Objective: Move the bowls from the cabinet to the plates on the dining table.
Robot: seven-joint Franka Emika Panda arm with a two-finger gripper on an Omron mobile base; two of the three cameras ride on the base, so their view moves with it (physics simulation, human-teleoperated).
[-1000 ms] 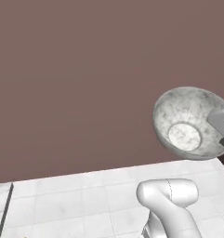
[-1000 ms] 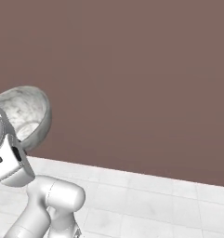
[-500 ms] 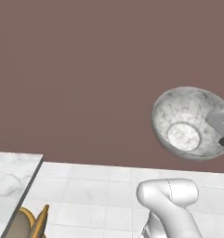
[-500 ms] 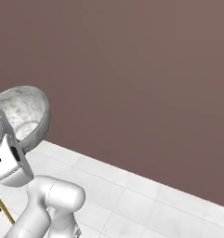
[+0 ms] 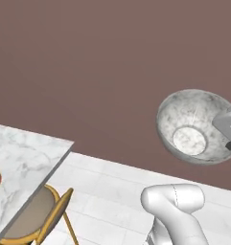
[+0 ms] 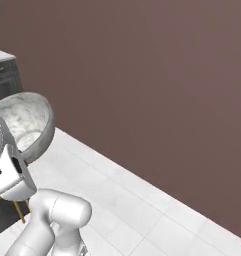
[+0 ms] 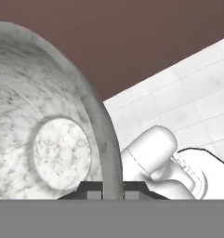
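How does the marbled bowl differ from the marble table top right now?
The grey-white marbled bowl is carried in the air, tipped on its side, its rim pinched in the shut gripper; the dining table lies flat and level. The bowl is deep and round, the table straight-edged with a corner. Both are white with grey veining.

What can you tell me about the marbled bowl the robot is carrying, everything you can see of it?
The marbled bowl is deep and round, grey-white with dark veining like stone, with a flat paler circle at its bottom. It looks empty. It is held in the air, tipped on its side so its opening faces the left base camera, in front of the brown wall above the white tiled floor. The hand is shut on its rim, one fingertip inside the wall and one outside. Nothing else touches it.
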